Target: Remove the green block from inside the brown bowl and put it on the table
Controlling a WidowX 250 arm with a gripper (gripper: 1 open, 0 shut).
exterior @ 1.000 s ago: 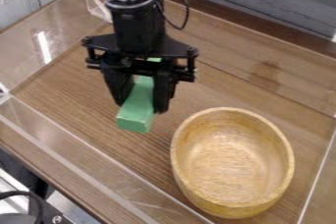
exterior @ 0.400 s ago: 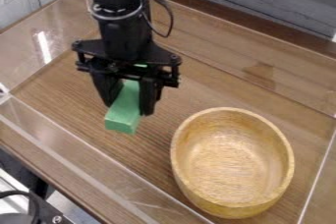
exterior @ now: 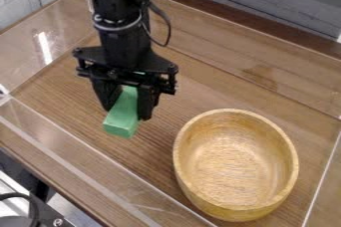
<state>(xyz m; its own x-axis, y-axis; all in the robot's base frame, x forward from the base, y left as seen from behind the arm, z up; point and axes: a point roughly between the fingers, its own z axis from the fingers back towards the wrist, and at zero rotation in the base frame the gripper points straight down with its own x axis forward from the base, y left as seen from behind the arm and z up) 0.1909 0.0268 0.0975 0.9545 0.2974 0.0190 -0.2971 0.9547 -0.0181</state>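
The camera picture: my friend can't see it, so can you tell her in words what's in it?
A black robot gripper pointing straight down is shut on a green block, holding it just above or at the brown wooden table. To the right, apart from it, sits an empty brown bowl. Low clear plastic walls edge the table.

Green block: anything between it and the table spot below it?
Nothing visible. The gripper is shut on the green block, which hangs tilted to the left of the brown bowl and apart from it. The table under its lower end looks bare.
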